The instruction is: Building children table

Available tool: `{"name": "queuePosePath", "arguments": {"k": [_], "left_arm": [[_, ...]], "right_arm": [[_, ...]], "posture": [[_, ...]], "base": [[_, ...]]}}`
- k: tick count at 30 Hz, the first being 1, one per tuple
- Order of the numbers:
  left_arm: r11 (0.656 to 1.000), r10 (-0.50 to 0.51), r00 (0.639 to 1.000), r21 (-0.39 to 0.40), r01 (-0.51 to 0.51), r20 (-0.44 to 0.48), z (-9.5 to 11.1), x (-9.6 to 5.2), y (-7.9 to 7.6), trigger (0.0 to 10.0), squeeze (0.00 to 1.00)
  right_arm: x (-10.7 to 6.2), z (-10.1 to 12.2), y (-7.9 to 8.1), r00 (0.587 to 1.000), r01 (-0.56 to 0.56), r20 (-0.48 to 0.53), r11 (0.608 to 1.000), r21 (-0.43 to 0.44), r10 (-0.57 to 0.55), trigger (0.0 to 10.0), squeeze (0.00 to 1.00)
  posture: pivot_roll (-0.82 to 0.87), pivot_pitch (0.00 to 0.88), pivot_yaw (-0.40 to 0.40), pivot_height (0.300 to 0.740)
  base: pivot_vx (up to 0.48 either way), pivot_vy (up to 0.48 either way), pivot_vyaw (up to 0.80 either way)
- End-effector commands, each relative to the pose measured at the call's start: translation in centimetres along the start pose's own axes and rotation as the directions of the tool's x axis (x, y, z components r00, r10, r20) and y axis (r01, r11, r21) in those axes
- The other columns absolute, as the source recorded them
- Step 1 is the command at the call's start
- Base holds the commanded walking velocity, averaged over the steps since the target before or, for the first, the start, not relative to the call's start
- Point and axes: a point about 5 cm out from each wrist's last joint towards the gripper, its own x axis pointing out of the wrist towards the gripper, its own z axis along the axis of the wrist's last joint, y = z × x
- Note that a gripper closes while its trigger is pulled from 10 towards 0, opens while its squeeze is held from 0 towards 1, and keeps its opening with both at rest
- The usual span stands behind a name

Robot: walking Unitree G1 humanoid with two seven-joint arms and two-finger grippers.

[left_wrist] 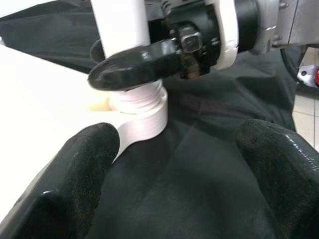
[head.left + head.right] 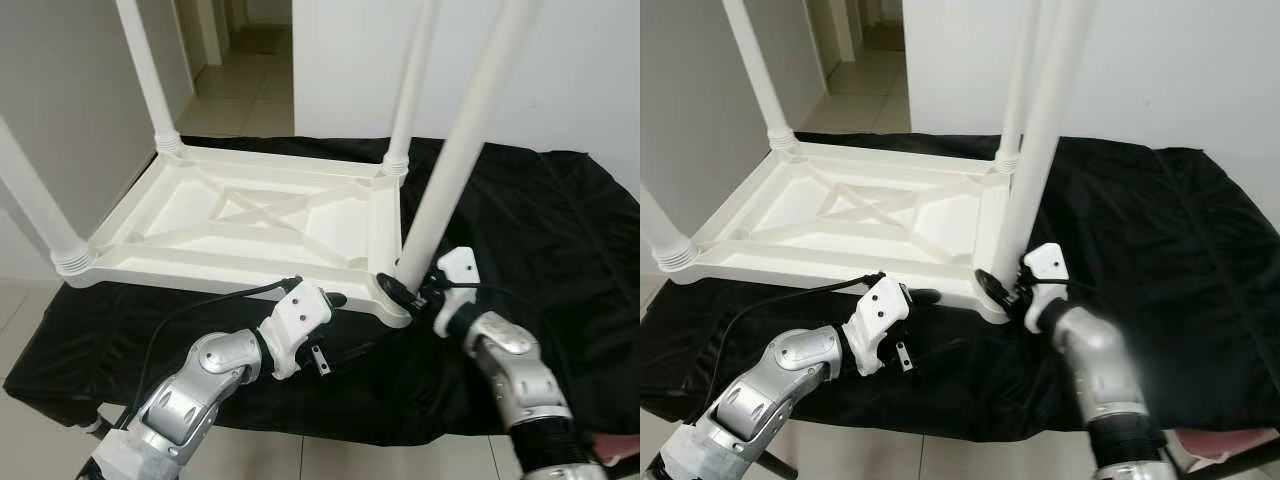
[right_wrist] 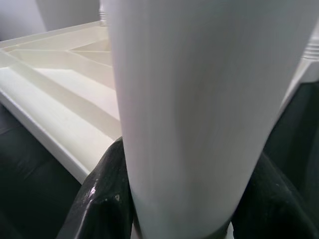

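My right pincer (image 2: 408, 290) clamps the fourth leg (image 2: 455, 170) at the tabletop (image 2: 250, 215) corner socket; left pincer (image 1: 174, 164) gapes empty beside it. Next, probably twist it home.

All four white table legs (image 2: 455, 170) are running off the top or left edge, their ends unseen; the far-left doorway (image 2: 240, 60) is also cropped.

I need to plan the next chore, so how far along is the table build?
Nearly done. The white tabletop lies upside down on the black cloth, with three legs already standing in their corners. The right gripper grips the fourth leg at the near corner socket; the left gripper waits open beside it. Seating that leg and flipping the table remain.
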Motion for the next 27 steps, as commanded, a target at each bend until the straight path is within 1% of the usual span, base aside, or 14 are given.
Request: {"name": "queuePosePath", "arguments": {"k": [1, 2, 4, 5, 7, 10, 12, 14, 15, 17, 18, 23, 26, 27], "left_arm": [[0.998, -0.057, 0.998, 0.0, 0.057, -0.005, 0.0, -0.2, -0.3, 10.0, 0.0], [0.998, -0.057, 0.998, 0.0, 0.057, -0.005, 0.0, -0.2, -0.3, 10.0, 0.0], [0.998, -0.063, 0.998, 0.006, 0.063, -0.008, -0.1, -0.1, -0.1, 10.0, 0.0], [0.998, -0.063, 0.998, 0.006, 0.063, -0.008, -0.1, -0.1, -0.1, 10.0, 0.0], [0.998, -0.064, 0.998, 0.011, 0.064, -0.008, 0.0, 0.1, 0.0, 10.0, 0.0], [0.997, -0.068, 0.998, 0.021, 0.068, 0.005, 0.3, 0.6, 0.4, 10.0, 0.0], [0.997, -0.068, 0.998, 0.021, 0.068, 0.005, 0.3, 0.6, 0.4, 10.0, 0.0], [0.996, -0.081, 0.997, 0.022, 0.081, 0.008, 0.4, 0.8, 0.3, 10.0, 0.0], [0.996, -0.081, 0.997, 0.022, 0.081, 0.008, 0.4, 0.8, 0.3, 10.0, 0.0], [0.995, -0.095, 0.995, 0.023, 0.095, 0.008, 0.4, 1.0, 0.2, 10.0, 0.0], [0.995, -0.099, 0.995, 0.024, 0.099, 0.008, 0.4, 1.1, 0.2, 10.0, 0.0], [0.995, -0.1, 0.995, 0.029, 0.1, 0.008, 0.5, 1.1, 0.5, 10.0, 0.0], [0.994, -0.101, 0.995, 0.031, 0.101, 0.008, 0.6, 1.1, 0.5, 10.0, 0.0], [0.994, -0.102, 0.995, 0.032, 0.102, 0.006, 0.5, 1.0, 0.5, 10.0, 0.0]], "right_arm": [[-0.2, -1.5, 0.2, 0.995, 0.078, -0.067, 0.994, 0.077, -0.073, 10.0, 0.0], [-0.2, -1.5, 0.2, 0.995, 0.078, -0.067, 0.994, 0.077, -0.073, 10.0, 0.0], [0.0, -1.5, 0.5, 0.98, 0.197, -0.063, 0.976, 0.093, -0.191, 10.0, 0.0], [0.0, -1.5, 0.5, 0.98, 0.197, -0.063, 0.976, 0.093, -0.191, 10.0, 0.0], [0.0, -1.5, 0.7, 0.965, 0.259, -0.059, 0.961, 0.1, -0.254, 10.0, 0.0], [-0.1, -2.3, 2.2, 0.892, 0.451, -0.073, 0.885, 0.112, -0.445, 10.0, 0.0], [-0.1, -2.3, 2.2, 0.892, 0.451, -0.073, 0.885, 0.112, -0.445, 10.0, 0.0], [0.1, -2.2, 2.9, 0.857, 0.515, -0.08, 0.85, 0.106, -0.509, 10.0, 0.0], [0.1, -2.2, 2.9, 0.857, 0.515, -0.08, 0.85, 0.106, -0.509, 10.0, 0.0], [0.5, -1.9, 3.4, 0.819, 0.573, -0.083, 0.813, 0.104, -0.567, 10.0, 0.0], [0.7, -1.8, 3.5, 0.809, 0.588, -0.084, 0.802, 0.104, -0.582, 10.0, 0.0], [0.8, -1.2, 3.4, 0.802, 0.596, -0.06, 0.794, 0.121, -0.594, 10.0, 0.0], [0.8, -1.0, 3.2, 0.805, 0.592, -0.043, 0.798, 0.115, -0.591, 10.0, 0.0], [0.7, -0.8, 3.0, 0.815, 0.578, -0.026, 0.81, 0.103, -0.579, 10.0, 0.0]], "posture": [[-0.05, 0.03, 0.043, 0.74], [-0.05, 0.03, 0.043, 0.74], [-0.06, 0.024, 0.045, 0.74], [-0.06, 0.024, 0.045, 0.74], [-0.06, 0.029, 0.044, 0.74], [-0.09, 0.024, 0.056, 0.74], [-0.09, 0.024, 0.056, 0.74], [-0.09, 0.025, 0.064, 0.74], [-0.09, 0.025, 0.064, 0.74], [-0.11, 0.022, 0.076, 0.74], [-0.11, 0.022, 0.076, 0.74], [-0.1, 0.022, 0.083, 0.74], [-0.1, 0.021, 0.085, 0.74], [-0.09, 0.018, 0.084, 0.74]], "base": [[0.0, 0.0, 0.0], [0.0, 0.0, 0.0], [0.0, 0.0, 0.0], [0.0, 0.0, 0.0], [0.0, 0.0, 0.0], [0.0, 0.0, 0.0], [0.0, 0.0, 0.0], [0.0, 0.0, 0.0], [0.0, 0.0, 0.0], [0.0, 0.0, 0.0], [0.0, 0.0, 0.0], [0.0, 0.0, 0.0], [0.0, 0.0, 0.0], [0.0, 0.0, 0.0]]}}
